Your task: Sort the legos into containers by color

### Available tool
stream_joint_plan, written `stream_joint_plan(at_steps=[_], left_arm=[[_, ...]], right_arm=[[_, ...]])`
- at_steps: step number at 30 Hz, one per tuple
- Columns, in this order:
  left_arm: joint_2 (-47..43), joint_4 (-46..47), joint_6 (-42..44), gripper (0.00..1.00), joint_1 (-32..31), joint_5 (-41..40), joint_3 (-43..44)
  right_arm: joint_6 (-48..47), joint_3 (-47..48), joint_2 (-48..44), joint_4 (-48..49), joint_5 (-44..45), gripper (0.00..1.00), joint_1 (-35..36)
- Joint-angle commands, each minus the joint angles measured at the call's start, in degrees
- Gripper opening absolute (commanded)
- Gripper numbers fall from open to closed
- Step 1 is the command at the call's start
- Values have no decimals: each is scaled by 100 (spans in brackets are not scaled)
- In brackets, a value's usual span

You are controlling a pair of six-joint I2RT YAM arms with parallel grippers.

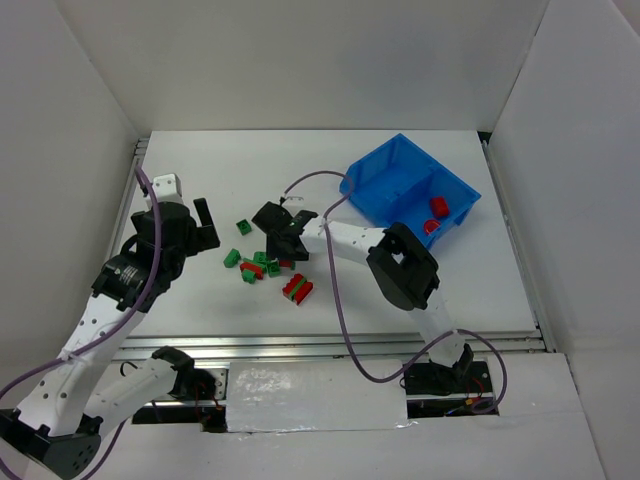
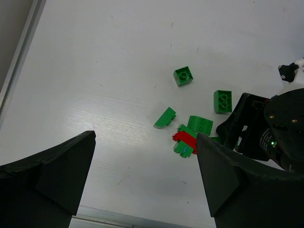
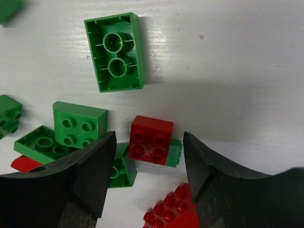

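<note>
Counter (image 1: 400, 290) of plain white fills the top view, boxed in by white walls (image 1: 300, 60) at 9, 12 and 3 o'clock, with a metal rail (image 1: 300, 345) along 6 o'clock. The bin (image 1: 385, 180) sits askew at 1 o'clock. Two red pieces (image 1: 436, 215) lie in its compartment nearer 3 o'clock. Loose legos (image 1: 262, 265) cluster at the centre, and a red-on-green stack (image 1: 297, 289) lies at their 5 o'clock. The left pincer (image 1: 207, 228) hangs at 9 o'clock of the cluster, jaws wide and empty. The right pincer (image 1: 283, 245) stands over the cluster and hides part of it. A purple cable (image 1: 315, 180) arcs from its wrist toward the bin.

In the left wrist view, bare counter spreads from 9 to 12 o'clock, and green legos are scattered at 2 and 3 o'clock. The right arm's black body blocks those at 4 o'clock.

In the right wrist view, a red brick (image 3: 152, 139) resting on a green piece lies between the black fingers (image 3: 90, 171). White counter shows on either side of it, so the jaws are apart and grip nothing. An upturned green brick (image 3: 115, 52) lies at 11 o'clock. More green pieces crowd 8 o'clock, partly under the finger. A red studded piece (image 3: 171, 211) lies at 6 o'clock.
</note>
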Motion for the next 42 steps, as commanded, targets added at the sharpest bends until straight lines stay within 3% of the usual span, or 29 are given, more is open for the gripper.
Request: stream_joint_plan(at_steps=[1,17,22,31,35,42], left_arm=[[-81,235,87,99,31,70,-24],[-72,235,96,100,31,88,-15],[-63,244,96,100,31,88,-15],[-54,235,96,100,31,88,-15],[-45,235,96,100,31,88,-24],[-98,252,105,100,22,105,-15]], right_arm=[[-33,344,93,-70,71,65,16],[54,599,401,-474,281,54,-11],[19,503,296,-404,282,41,-11],[-42,186,-450,71,509,31,-116],[-25,-216,-1074,44,677,30,-467],[-121,-1421,-2778,-25,1072,31,-2091]])
